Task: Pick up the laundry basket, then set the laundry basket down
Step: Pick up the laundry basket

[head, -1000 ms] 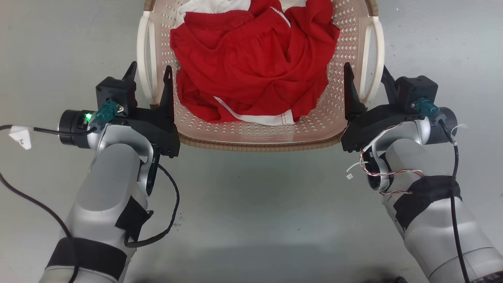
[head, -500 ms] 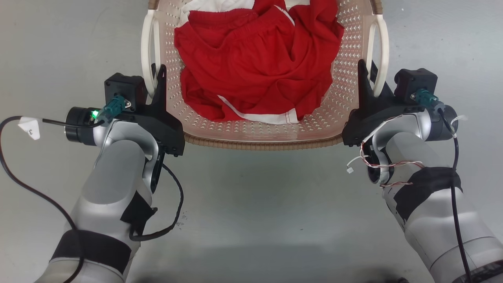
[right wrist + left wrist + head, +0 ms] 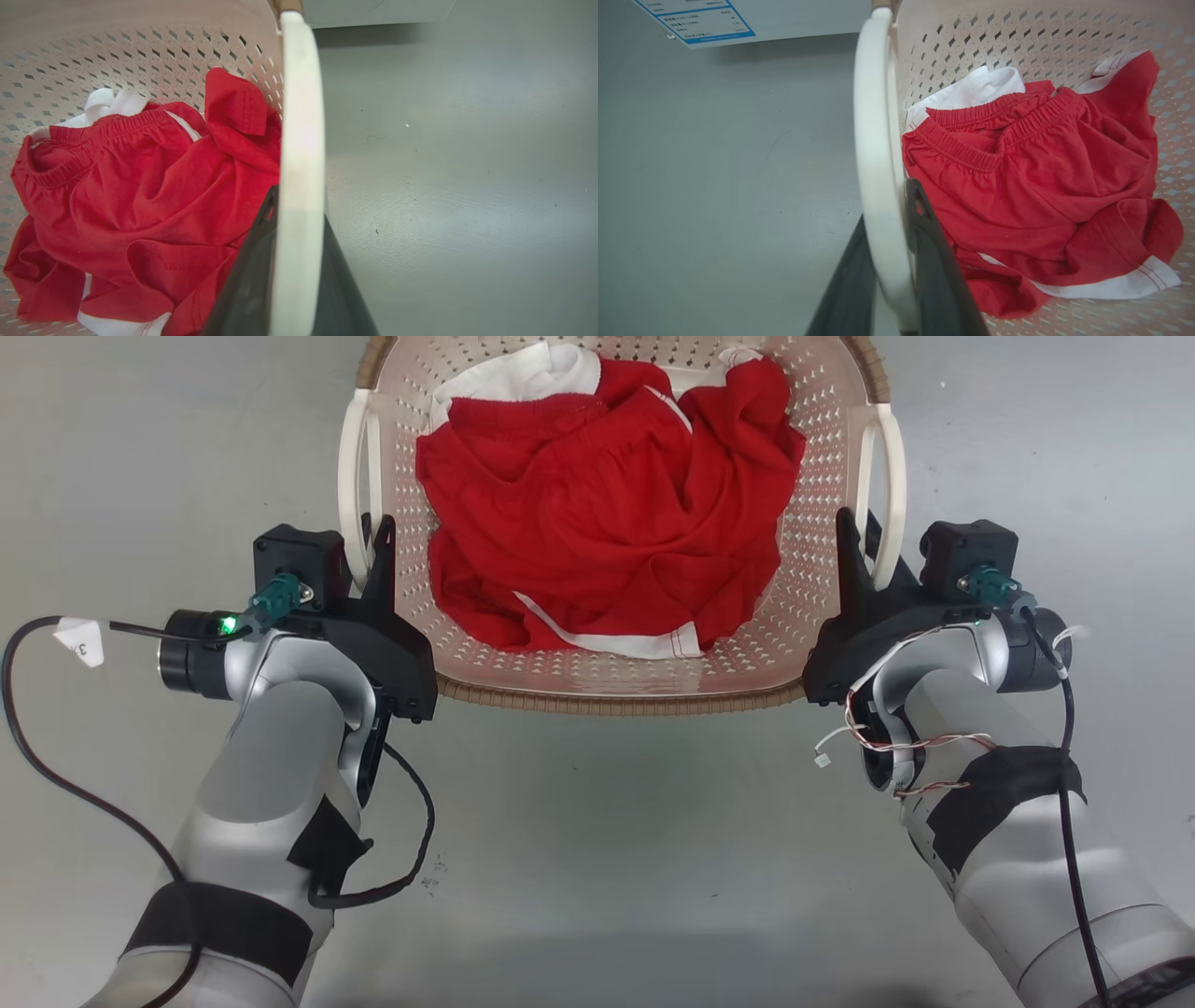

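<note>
Fingers (image 3: 934, 280) of my left gripper (image 3: 370, 546) are clamped on the laundry basket (image 3: 616, 695) at its left handle (image 3: 347, 476). My right gripper (image 3: 859, 546) pinches the right handle (image 3: 900, 485) likewise. The basket lies between both grippers, with red clothes (image 3: 607, 513) inside and grey floor (image 3: 607, 859) around it.

Scuffed grey floor (image 3: 597, 859) lies beneath the laundry basket (image 3: 616, 693).

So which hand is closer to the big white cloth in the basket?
Left. The left gripper clamps the handle nearest the white cloth; the right gripper clamps the opposite handle.
</note>
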`<state>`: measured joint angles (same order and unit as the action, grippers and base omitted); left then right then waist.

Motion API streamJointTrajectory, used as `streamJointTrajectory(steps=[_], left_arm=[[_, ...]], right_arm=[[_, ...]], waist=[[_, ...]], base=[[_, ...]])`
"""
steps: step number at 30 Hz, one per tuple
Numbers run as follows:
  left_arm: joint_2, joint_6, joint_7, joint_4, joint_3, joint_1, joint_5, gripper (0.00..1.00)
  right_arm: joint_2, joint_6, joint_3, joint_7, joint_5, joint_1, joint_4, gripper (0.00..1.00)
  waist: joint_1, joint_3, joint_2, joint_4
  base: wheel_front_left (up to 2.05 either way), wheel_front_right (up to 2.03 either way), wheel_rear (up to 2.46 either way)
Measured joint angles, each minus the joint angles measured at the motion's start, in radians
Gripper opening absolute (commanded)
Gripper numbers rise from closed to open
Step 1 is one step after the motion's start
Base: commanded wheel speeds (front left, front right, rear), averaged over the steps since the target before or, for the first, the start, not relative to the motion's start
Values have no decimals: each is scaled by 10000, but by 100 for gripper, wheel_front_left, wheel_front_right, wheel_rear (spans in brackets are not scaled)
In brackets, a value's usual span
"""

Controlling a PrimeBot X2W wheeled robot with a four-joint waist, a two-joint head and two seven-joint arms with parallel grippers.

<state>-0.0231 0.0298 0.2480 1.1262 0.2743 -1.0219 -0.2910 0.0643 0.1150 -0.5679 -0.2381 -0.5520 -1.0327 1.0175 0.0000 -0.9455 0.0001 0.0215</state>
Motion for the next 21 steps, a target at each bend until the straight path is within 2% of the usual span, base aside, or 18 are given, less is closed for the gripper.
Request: streamJointTrajectory(steps=[14, 21], left_arm=[[0, 54, 0, 525, 257, 383, -268, 0], [6, 52, 0, 619, 562, 1077, -802, 0]], right_arm=[[13, 98, -915, -8, -915, 643, -13, 0], [0, 127, -1361, -6, -1306, 1162, 169, 0]], waist=[[-1, 986, 0, -71], [0, 1724, 0, -111]], base=[[0, 0, 0], [0, 0, 0]])
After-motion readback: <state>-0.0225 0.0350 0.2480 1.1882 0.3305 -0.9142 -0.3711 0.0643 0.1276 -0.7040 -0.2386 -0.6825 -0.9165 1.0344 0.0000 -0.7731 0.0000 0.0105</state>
